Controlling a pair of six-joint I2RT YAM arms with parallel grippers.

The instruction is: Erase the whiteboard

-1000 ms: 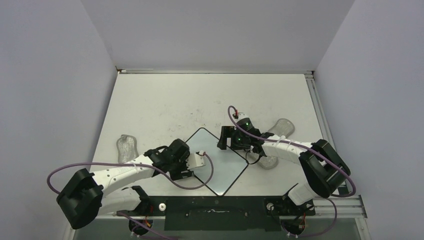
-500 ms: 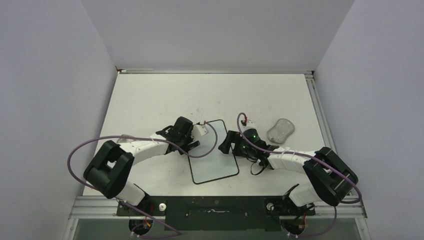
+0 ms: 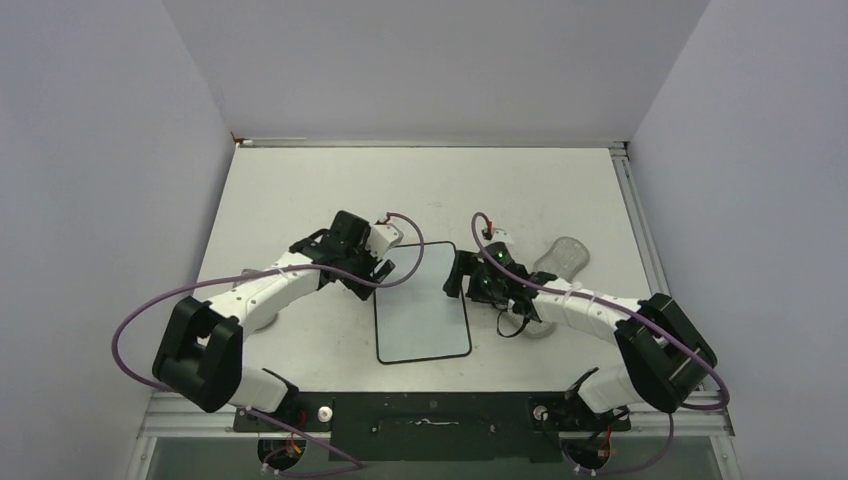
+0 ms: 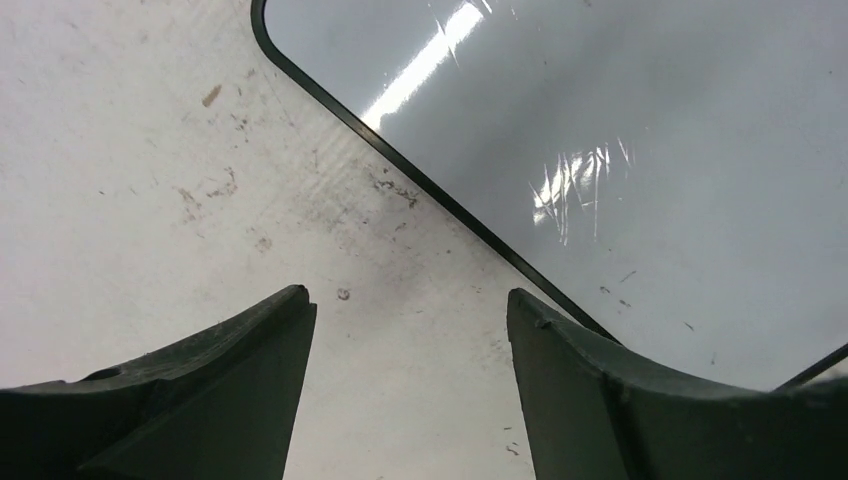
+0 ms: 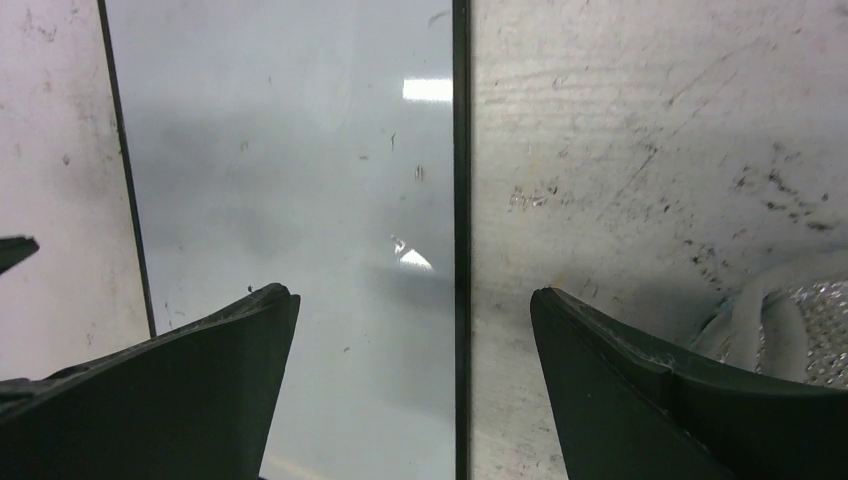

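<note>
The whiteboard [image 3: 422, 310] lies flat on the table between the two arms, its long side running front to back. Its surface looks white, with only tiny specks. My left gripper [image 3: 374, 266] is open and empty at the board's far left corner. In the left wrist view the gripper [image 4: 410, 300] hangs over bare table, and the board [image 4: 620, 130] and its black rim lie up and to the right. My right gripper [image 3: 456, 279] is open and empty at the board's right edge. In the right wrist view the gripper [image 5: 412, 292] straddles the rim of the board [image 5: 300, 150].
A grey peanut-shaped lump [image 3: 562, 256] lies to the right of the board. Another grey lump [image 3: 538, 328] lies partly under the right arm and shows at the right wrist view's lower right [image 5: 790, 320]. The tabletop [image 3: 320, 190] is scuffed white, with walls on three sides.
The whiteboard has turned from a diagonal lie to straight front-to-back. My left arm swung from the board's near left side to its far left corner. The right gripper stayed near the right edge.
</note>
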